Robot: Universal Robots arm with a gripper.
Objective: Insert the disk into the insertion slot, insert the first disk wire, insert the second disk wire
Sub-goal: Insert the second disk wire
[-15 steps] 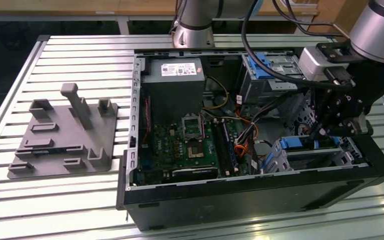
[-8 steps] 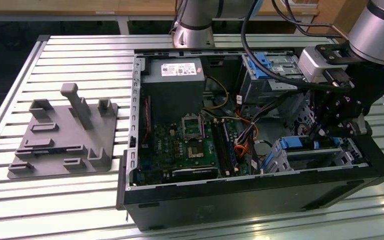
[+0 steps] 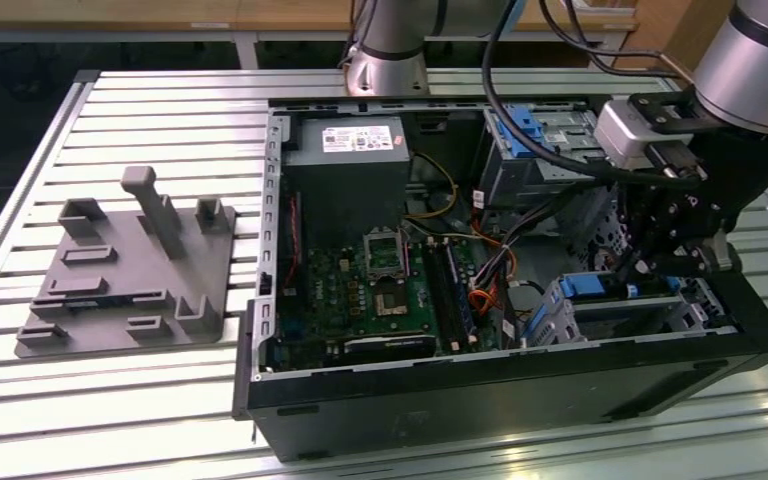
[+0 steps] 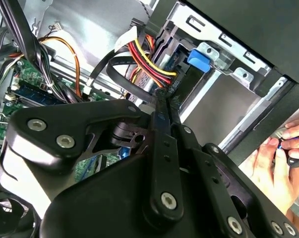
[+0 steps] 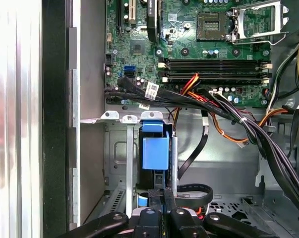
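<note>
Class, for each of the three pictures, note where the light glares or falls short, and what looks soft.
Exterior view: the slatted table glares white near the front, while the case interior is dim. Second wrist view: the gripper linkage looms close, dark and soft. First wrist view: evenly lit, with the blue bracket bright and the circuit board crisp.

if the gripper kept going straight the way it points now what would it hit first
Most likely the bright blue plastic bracket of the disk seated in the grey sheet-metal cage, straight ahead of the black gripper in the first wrist view. Depth is unclear; black cables lie close beside that line.
</note>
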